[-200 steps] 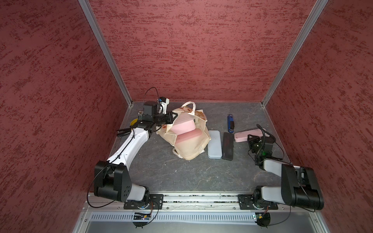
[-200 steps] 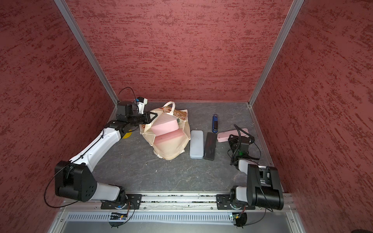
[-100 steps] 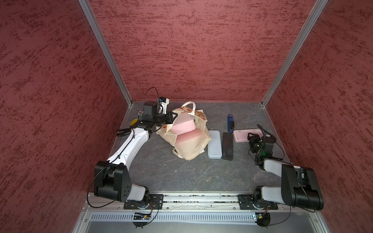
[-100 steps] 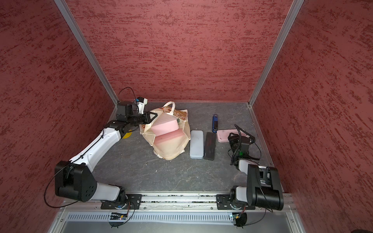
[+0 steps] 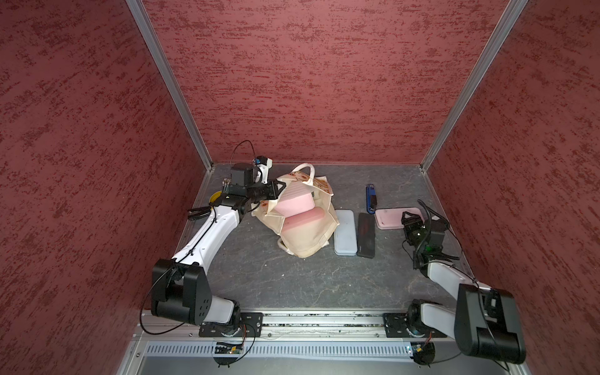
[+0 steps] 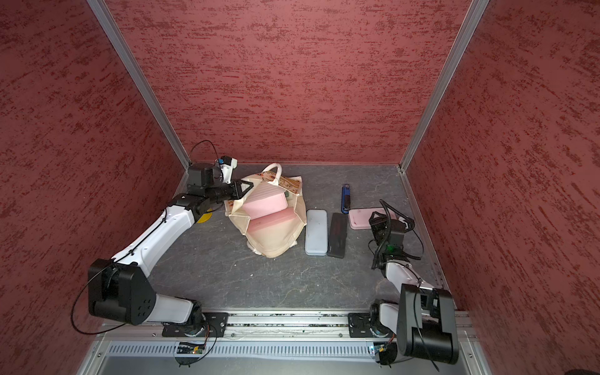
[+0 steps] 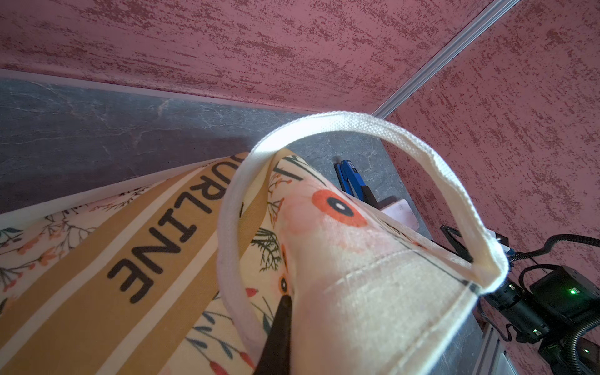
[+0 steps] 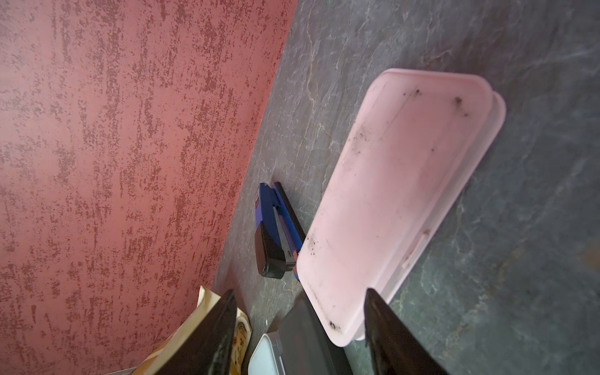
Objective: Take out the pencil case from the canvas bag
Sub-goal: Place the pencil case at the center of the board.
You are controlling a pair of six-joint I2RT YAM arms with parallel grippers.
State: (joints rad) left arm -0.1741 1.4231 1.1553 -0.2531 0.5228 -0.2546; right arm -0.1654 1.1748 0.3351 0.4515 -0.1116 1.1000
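Left gripper point(image 7: 285, 306) apparently pinching canvas bag point(image 7: 357, 276) rim; handle point(image 7: 422, 152) arched above.

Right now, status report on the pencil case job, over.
Left pincer shut on canvas bag rim. Right pincer open over pink pencil case, flat on table. Pink box visible inside bag. Blue stapler next to case.

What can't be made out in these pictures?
- Both top views: the inside bottom of the canvas bag, hidden by pink items filling its mouth.
- Left wrist view: the bag's full lettering, crossed by its handle; the left fingers, mostly buried in fabric.
- A top view: a yellow thing, mostly under the left arm.
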